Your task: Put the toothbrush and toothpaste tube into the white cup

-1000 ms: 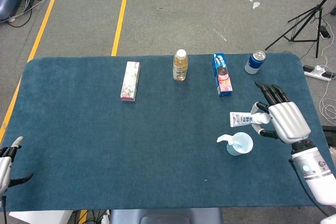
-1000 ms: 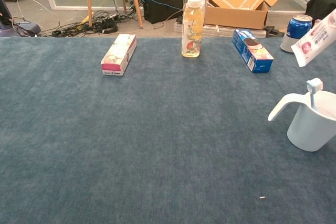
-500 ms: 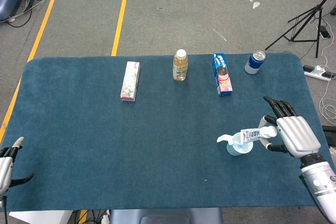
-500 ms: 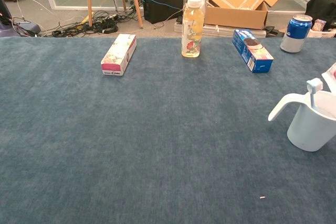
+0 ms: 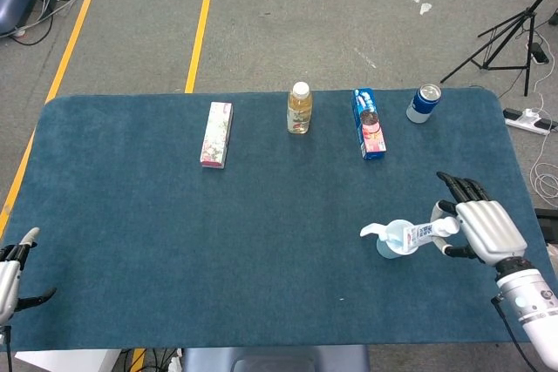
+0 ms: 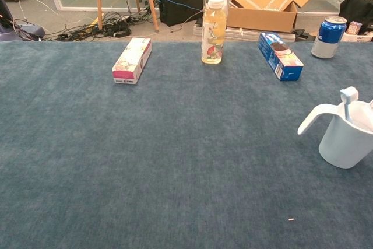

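Observation:
The white cup (image 5: 394, 241) stands at the table's right front, its handle pointing left. The chest view shows the cup (image 6: 345, 138) with the toothbrush (image 6: 348, 95) standing in it, head up. My right hand (image 5: 482, 227) is just right of the cup and holds the toothpaste tube (image 5: 429, 232) between thumb and fingers. The tube lies tilted, its far end over the cup's mouth. The chest view does not show this hand. My left hand (image 5: 12, 273) hangs at the table's front left corner, fingers apart and holding nothing.
Along the back of the blue table stand a pink box (image 5: 216, 134), a juice bottle (image 5: 299, 108), a blue box (image 5: 369, 124) and a blue can (image 5: 424, 104). The table's right edge (image 5: 521, 182) runs close behind my right hand.
My right hand has come down and toward the front with the tube, bringing its end from behind the cup onto the cup's mouth. In the chest view the tube has left the frame.

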`<move>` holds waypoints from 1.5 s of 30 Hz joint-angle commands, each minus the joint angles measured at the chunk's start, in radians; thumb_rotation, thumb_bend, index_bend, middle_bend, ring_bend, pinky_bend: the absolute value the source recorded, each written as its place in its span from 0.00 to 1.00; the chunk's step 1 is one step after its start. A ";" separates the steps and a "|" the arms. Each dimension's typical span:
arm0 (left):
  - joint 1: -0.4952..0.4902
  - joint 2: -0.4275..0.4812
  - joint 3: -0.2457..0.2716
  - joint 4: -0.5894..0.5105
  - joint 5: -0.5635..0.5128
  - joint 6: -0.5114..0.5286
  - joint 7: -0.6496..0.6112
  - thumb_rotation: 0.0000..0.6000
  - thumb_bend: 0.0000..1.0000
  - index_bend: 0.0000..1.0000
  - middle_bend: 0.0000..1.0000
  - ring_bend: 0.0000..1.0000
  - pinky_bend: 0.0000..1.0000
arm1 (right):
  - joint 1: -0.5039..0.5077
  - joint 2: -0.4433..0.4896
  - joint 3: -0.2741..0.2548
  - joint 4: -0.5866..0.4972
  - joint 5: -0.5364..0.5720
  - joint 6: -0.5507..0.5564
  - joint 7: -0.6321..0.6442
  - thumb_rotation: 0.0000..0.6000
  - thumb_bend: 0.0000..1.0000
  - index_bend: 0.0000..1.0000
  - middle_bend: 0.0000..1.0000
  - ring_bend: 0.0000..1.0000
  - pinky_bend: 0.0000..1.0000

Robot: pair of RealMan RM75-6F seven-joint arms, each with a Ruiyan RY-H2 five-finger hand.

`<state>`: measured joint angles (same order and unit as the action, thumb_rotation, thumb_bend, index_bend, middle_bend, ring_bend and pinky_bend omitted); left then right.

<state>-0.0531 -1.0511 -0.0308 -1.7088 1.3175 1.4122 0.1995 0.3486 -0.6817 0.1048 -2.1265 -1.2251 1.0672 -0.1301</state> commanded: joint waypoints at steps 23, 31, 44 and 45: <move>0.002 0.003 0.000 -0.001 0.003 0.003 -0.005 1.00 0.00 0.06 0.26 0.23 0.28 | 0.091 -0.139 -0.019 0.112 0.151 -0.103 -0.120 1.00 0.25 0.60 0.00 0.00 0.02; 0.003 0.004 0.000 -0.004 0.002 0.004 -0.005 1.00 0.00 0.06 0.26 0.23 0.28 | 0.126 -0.201 -0.028 0.159 0.207 -0.131 -0.161 1.00 0.25 0.60 0.00 0.00 0.02; 0.004 0.010 -0.001 -0.009 0.005 0.008 -0.012 1.00 0.00 0.06 0.26 0.23 0.28 | 0.164 -0.266 -0.034 0.208 0.238 -0.156 -0.168 1.00 0.25 0.60 0.00 0.00 0.02; 0.005 0.010 -0.001 -0.010 0.005 0.009 -0.012 1.00 0.00 0.06 0.26 0.23 0.28 | 0.166 -0.268 -0.034 0.210 0.240 -0.157 -0.168 1.00 0.25 0.60 0.00 0.00 0.02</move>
<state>-0.0484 -1.0414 -0.0322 -1.7185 1.3228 1.4210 0.1871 0.5136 -0.9492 0.0708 -1.9172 -0.9862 0.9103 -0.2974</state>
